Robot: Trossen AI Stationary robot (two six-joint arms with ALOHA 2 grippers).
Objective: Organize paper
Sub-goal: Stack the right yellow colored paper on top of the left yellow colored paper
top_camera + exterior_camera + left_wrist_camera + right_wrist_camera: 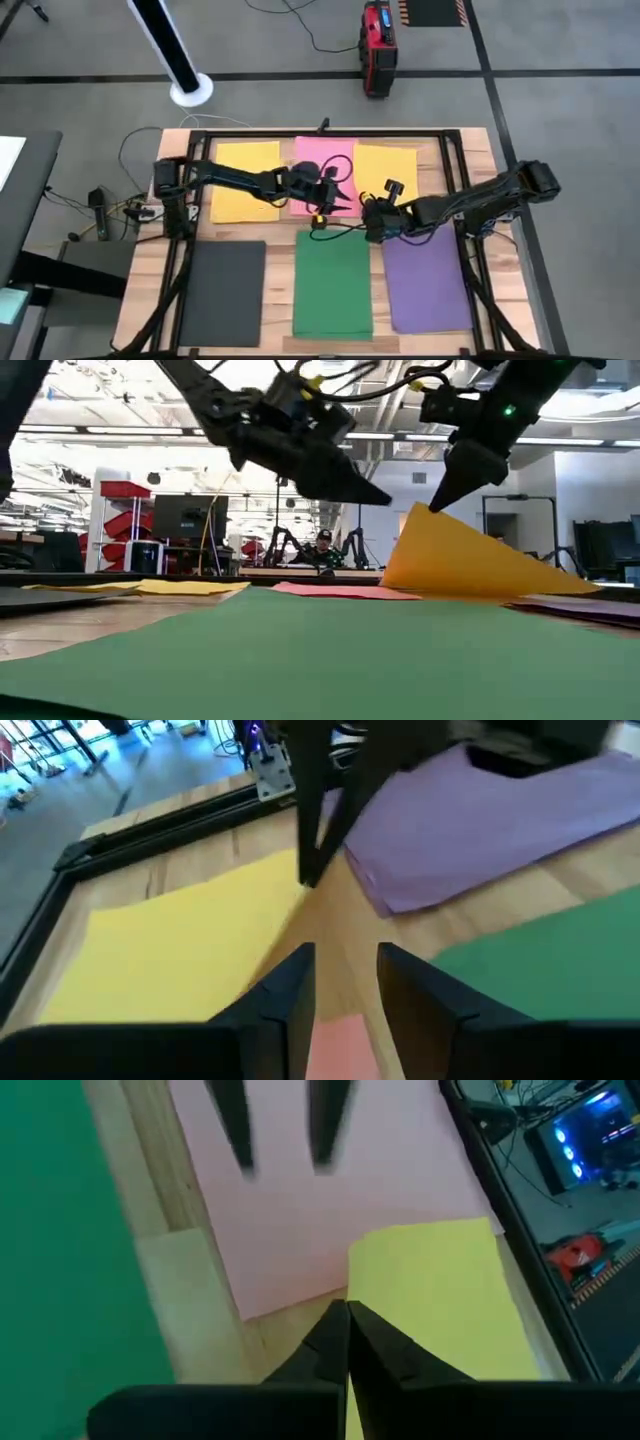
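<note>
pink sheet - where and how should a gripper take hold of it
By a corner or edge, not the middle: the pink sheet lies flat on the table, giving nothing to pinch from above. Its near edge, facing the green sheet, borders bare wood. The open left gripper hovers there; likely come in low from that side.

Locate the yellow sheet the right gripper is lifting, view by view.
High: yellow sheet, far row, right of the pink sheet.
Low: raised corner, right of centre.
Left wrist: left half.
Right wrist: pinched at bottom centre.
Shared landmark: the pink sheet alongside.
</note>
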